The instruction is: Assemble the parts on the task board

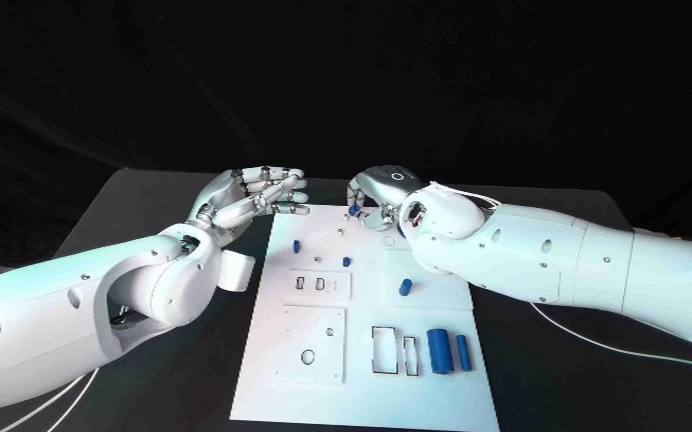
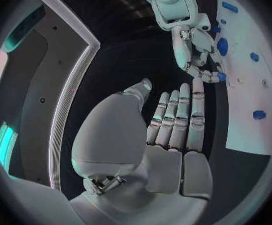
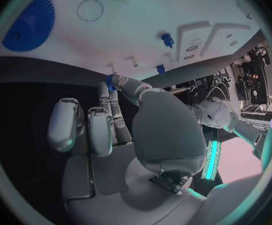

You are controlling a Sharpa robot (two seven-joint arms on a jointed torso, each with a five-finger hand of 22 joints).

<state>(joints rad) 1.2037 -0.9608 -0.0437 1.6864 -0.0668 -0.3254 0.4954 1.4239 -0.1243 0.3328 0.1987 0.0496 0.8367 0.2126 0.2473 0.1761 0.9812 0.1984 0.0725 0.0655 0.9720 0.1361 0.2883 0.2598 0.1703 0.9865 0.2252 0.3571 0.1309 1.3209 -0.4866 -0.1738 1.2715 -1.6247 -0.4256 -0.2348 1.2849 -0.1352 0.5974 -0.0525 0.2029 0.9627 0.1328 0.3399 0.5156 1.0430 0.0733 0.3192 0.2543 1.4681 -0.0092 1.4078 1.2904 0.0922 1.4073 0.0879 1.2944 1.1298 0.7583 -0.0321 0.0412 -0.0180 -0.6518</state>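
The white task board [image 1: 325,352] lies in the middle of the black table. My right hand [image 1: 381,195] hovers over the board's far edge and pinches a small blue part [image 1: 355,210] between thumb and fingertip; the same blue part [image 2: 221,77] shows at its fingertips in the left wrist view, and again [image 3: 111,80] in the right wrist view. My left hand [image 1: 260,192] is beside the board's far left corner, fingers [image 2: 179,112] stretched out straight and holding nothing. A blue gear [image 3: 28,22] lies on the board by the right hand.
On the board stand a blue peg [image 1: 296,246] and a short blue piece [image 1: 405,287]. Two blue cylinders [image 1: 437,352] lie side by side near the front right, next to a rectangular slot [image 1: 392,349]. Black table [image 1: 144,212] surrounds the board.
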